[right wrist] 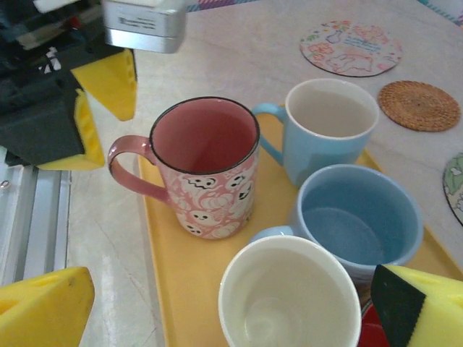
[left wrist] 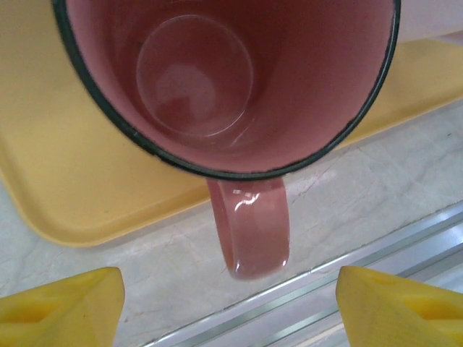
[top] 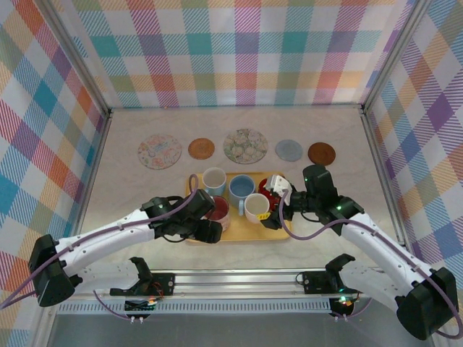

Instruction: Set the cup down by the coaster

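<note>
Pink mug (top: pixel 217 210) stood at lower left corner of yellow tray (top: pixel 246 231), centre of overhead frame, other mugs (top: pixel 241 188) crowded beside it. Left gripper (left wrist: pixel 231 307) hung open, empty, yellow fingertips (left wrist: pixel 61 307) at bottom corners of wrist frame, mug's handle (left wrist: pixel 255 228) in gap ahead, untouched. Right gripper (right wrist: pixel 231 303) gaped wide over tray's right end, gripping nothing. Five coasters (top: pixel 245 145) lay in row above tray, apart from pink mug.

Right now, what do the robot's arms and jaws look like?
The left arm and right arm are white tubes with black joints. A purple cable loops along each. The jaws end in chunky yellow wedges.
</note>
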Controlling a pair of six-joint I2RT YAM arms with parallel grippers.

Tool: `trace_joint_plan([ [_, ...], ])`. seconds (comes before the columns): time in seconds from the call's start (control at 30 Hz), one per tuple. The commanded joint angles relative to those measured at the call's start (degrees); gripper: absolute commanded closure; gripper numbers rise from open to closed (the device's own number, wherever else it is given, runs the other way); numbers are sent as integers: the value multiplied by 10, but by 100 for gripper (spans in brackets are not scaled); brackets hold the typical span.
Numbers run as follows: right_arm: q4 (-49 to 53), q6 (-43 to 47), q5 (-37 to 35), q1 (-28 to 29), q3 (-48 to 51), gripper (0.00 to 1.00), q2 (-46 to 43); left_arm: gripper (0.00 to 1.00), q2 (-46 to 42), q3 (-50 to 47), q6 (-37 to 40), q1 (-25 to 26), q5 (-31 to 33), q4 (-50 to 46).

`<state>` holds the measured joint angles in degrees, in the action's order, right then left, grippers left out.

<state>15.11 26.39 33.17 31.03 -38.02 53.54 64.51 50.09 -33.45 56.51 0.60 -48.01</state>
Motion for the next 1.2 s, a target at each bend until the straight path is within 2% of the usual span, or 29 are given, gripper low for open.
trace_joint_plan([
  [0.0, 13, 31, 44, 5, 10, 1, 6, 23, 12, -7, -9, 8, -8, 36],
  [0.37, -5, 23, 43, 12, 14, 1, 27, 32, 40, -19, -13, 8, 31, 49],
  [0.87, -25, 36, 56, 16, 0, 1, 75, 42, 92, -15, 7, 8, 34, 68],
  [1.17, -40, 22, 36, 20, 4, 1, 71, 53, 129, 12, 30, 8, 33, 59],
])
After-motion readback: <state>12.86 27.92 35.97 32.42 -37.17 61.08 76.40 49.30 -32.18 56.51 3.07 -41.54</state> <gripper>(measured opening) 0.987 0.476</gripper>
